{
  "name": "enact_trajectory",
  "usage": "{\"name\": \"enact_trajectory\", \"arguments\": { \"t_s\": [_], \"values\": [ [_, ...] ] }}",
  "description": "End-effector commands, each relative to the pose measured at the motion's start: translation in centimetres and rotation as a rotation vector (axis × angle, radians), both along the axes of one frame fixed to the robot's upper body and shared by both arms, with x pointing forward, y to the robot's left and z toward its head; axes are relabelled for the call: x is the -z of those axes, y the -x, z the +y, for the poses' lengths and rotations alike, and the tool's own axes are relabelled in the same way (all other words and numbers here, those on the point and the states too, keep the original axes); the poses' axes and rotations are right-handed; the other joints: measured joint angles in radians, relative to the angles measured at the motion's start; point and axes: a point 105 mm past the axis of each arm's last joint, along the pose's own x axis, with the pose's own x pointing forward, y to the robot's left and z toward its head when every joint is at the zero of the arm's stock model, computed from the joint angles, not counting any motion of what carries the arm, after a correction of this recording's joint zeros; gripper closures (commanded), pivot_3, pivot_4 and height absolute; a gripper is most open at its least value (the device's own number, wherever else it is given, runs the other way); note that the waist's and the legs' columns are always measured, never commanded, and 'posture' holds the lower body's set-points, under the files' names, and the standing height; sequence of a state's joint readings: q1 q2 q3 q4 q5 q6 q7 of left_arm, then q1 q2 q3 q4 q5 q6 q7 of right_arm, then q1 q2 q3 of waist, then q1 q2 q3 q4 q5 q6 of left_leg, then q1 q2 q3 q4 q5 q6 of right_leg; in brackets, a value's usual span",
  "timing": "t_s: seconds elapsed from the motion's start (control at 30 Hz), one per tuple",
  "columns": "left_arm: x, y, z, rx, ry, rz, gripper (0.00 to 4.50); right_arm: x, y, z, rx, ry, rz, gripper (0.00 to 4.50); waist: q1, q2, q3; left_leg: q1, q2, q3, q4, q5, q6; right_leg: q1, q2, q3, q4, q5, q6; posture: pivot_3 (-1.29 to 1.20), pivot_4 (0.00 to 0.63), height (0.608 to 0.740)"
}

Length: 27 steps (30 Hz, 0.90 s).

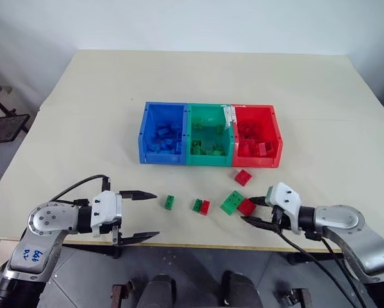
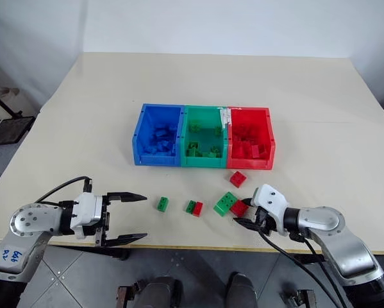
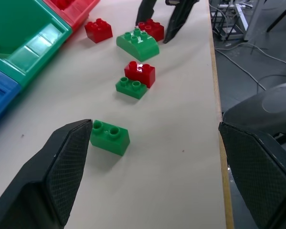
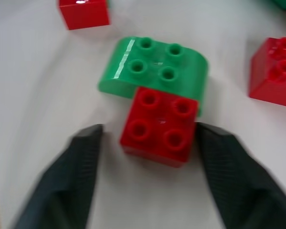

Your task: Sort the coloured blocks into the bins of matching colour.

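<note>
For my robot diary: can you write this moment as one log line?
right gripper: closing around red square brick | left gripper: open, near small green brick | bins: partly filled

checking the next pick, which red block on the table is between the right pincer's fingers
The red four-stud block touching the curved green block; the other two red blocks lie clear of the right pincer.

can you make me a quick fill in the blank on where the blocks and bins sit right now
1. The middle bin of the three is ____.
2. The red square block between the right claw's fingers touches a bigger ____ block.
3. The small green block alone on the table lies nearest the ____ claw.
4. The blue bin is the one farthest to the robot's ____.

Missing words: green; green; left; left
</note>
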<state>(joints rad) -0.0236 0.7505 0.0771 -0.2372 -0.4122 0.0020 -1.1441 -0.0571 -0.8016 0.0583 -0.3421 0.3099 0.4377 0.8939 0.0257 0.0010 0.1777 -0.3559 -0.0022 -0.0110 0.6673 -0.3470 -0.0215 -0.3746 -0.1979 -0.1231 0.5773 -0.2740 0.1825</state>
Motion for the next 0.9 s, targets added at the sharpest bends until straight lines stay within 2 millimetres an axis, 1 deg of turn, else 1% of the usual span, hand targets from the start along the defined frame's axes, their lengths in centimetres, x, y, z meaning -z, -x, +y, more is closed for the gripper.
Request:
{"name": "enact_trajectory", "arguments": {
  "t_s": [0.03, 0.07, 0.1, 0.17, 0.23, 0.3, 0.4, 0.43, 0.5, 0.53, 0.6, 0.63, 0.7, 0.77, 0.8, 0.9],
  "values": [
    [-1.5, -0.4, -0.5, -0.003, 0.064, -0.059, 0.0, -0.8, -0.6, -0.5, 0.037, -0.015, -0.047, 2.96, 0.0, 0.0, 0.0, 0.0, 0.0, 0.0, 0.0, 0.0, 0.0, 0.0, 0.0, 0.0, 0.0, 0.0, 0.0, 0.0, 0.15, 0.74],
    [-1.6, -0.5, -0.6, -0.005, 0.074, -0.063, 0.0, -1.0, -0.8, -0.5, 0.04, -0.02, -0.057, 3.07, -0.001, 0.0, 0.0, 0.0, 0.0, 0.0, 0.0, 0.0, 0.0, 0.0, 0.0, 0.0, 0.0, 0.0, 0.0, 0.0, 0.15, 0.74],
    [-1.6, -0.6, -0.7, -0.009, 0.085, -0.065, 0.0, -1.2, -0.8, -0.6, 0.043, -0.025, -0.059, 3.06, -0.002, 0.0, 0.0, 0.0, 0.0, 0.0, 0.0, 0.0, 0.0, 0.0, 0.0, 0.0, 0.0, 0.0, 0.0, 0.0, 0.15, 0.74],
    [-1.8, -0.8, -0.8, -0.022, 0.115, -0.067, 0.0, -1.8, -0.3, -0.8, 0.019, -0.042, -0.055, 3.06, -0.002, 0.0, 0.0, 0.0, 0.0, 0.0, 0.0, 0.0, 0.0, 0.0, 0.0, 0.0, 0.0, 0.0, 0.0, 0.0, 0.15, 0.74],
    [-2.5, -1.3, -0.8, -0.062, 0.163, -0.088, 0.0, -3.4, 0.1, -1.2, 0.006, -0.104, -0.076, 3.06, 0.0, 0.0, 0.0, 0.0, 0.0, 0.0, 0.0, 0.0, 0.0, 0.0, 0.0, 0.0, 0.0, 0.0, 0.0, 0.0, 0.15, 0.74],
    [-3.1, -1.8, -0.5, -0.121, 0.229, -0.092, 0.0, -5.2, -0.5, -1.8, 0.04, -0.157, -0.115, 3.06, -0.001, 0.0, 0.0, 0.0, 0.0, 0.0, 0.0, 0.0, 0.0, 0.0, 0.0, 0.0, 0.0, 0.0, 0.0, 0.0, 0.15, 0.74],
    [-3.5, -2.3, -0.1, -0.191, 0.279, -0.087, 0.0, -8.7, -3.2, -2.4, 0.139, -0.259, -0.233, 3.06, -0.011, 0.0, 0.0, 0.0, 0.0, 0.001, 0.001, 0.0, 0.0, 0.0, 0.0, 0.001, 0.0, 0.0, 0.0, 0.0, 0.15, 0.74],
    [-3.5, -2.4, -0.1, -0.202, 0.284, -0.087, 0.0, -9.4, -3.7, -2.4, 0.159, -0.281, -0.251, 3.06, -0.014, 0.0, 0.0, 0.001, 0.001, 0.001, 0.001, 0.0, 0.0, 0.0, 0.001, 0.001, 0.001, 0.001, -0.001, 0.0, 0.15, 0.74],
    [-3.7, -2.5, 0.3, -0.244, 0.302, -0.089, 0.0, -11.5, -6.2, -2.4, 0.23, -0.323, -0.317, 3.06, -0.019, 0.0, 0.0, 0.002, 0.001, 0.001, 0.0, 0.0, 0.0, 0.0, 0.001, 0.001, 0.002, 0.001, -0.001, 0.0, 0.15, 0.74],
    [-3.8, -2.6, 0.4, -0.258, 0.308, -0.089, 0.0, -12.2, -7.1, -2.3, 0.25, -0.332, -0.337, 3.06, -0.022, 0.0, 0.0, 0.002, 0.002, 0.001, 0.0, 0.0, -0.001, 0.0, 0.001, 0.001, 0.004, 0.001, -0.001, 0.0, 0.15, 0.74],
    [-3.9, -2.7, 1.0, -0.291, 0.305, -0.095, 0.0, -13.0, -9.0, -2.0, 0.266, -0.327, -0.343, 3.06, -0.027, 0.0, 0.0, 0.001, 0.001, 0.001, 0.0, 0.0, -0.001, -0.001, 0.001, 0.002, 0.004, 0.001, -0.001, 0.0, 0.15, 0.74],
    [-3.9, -2.7, 1.2, -0.303, 0.3, -0.097, 0.0, -13.2, -10.2, -2.0, 0.284, -0.312, -0.337, 3.06, -0.027, 0.0, 0.0, 0.001, 0.001, 0.001, 0.0, 0.0, -0.001, -0.001, 0.001, 0.001, 0.004, 0.001, -0.001, 0.0, 0.15, 0.74],
    [-3.9, -2.6, 1.4, -0.312, 0.296, -0.099, 0.0, -13.5, -11.8, -2.2, 0.317, -0.297, -0.342, 3.06, -0.027, 0.0, 0.0, 0.001, 0.001, 0.001, 0.0, 0.0, -0.001, -0.002, 0.001, 0.001, 0.004, 0.001, -0.001, 0.0, 0.15, 0.74],
    [-4.0, -2.5, 1.5, -0.316, 0.293, -0.103, 0.0, -14.1, -12.6, -1.9, 0.307, -0.306, -0.355, 2.31, -0.025, 0.0, 0.0, 0.001, 0.001, 0.001, 0.0, 0.0, -0.001, -0.002, 0.001, 0.001, 0.004, 0.001, -0.001, 0.0, 0.15, 0.74],
    [-4.0, -2.5, 1.5, -0.319, 0.291, -0.105, 0.0, -14.2, -12.8, -1.8, 0.3, -0.305, -0.362, 2.03, -0.026, 0.0, 0.0, 0.001, 0.001, 0.0, -0.001, 0.0, -0.001, -0.002, 0.001, 0.001, 0.004, 0.001, -0.001, 0.0, 0.15, 0.74],
    [-3.6, -2.7, 1.8, -0.348, 0.258, -0.077, 0.0, -14.4, -12.7, -1.8, 0.284, -0.297, -0.383, 0.99, -0.028, 0.0, 0.0, 0.001, 0.001, 0.0, -0.001, 0.0, -0.001, -0.002, 0.001, 0.0, 0.004, 0.001, -0.001, 0.0, 0.15, 0.74]
  ]
}}
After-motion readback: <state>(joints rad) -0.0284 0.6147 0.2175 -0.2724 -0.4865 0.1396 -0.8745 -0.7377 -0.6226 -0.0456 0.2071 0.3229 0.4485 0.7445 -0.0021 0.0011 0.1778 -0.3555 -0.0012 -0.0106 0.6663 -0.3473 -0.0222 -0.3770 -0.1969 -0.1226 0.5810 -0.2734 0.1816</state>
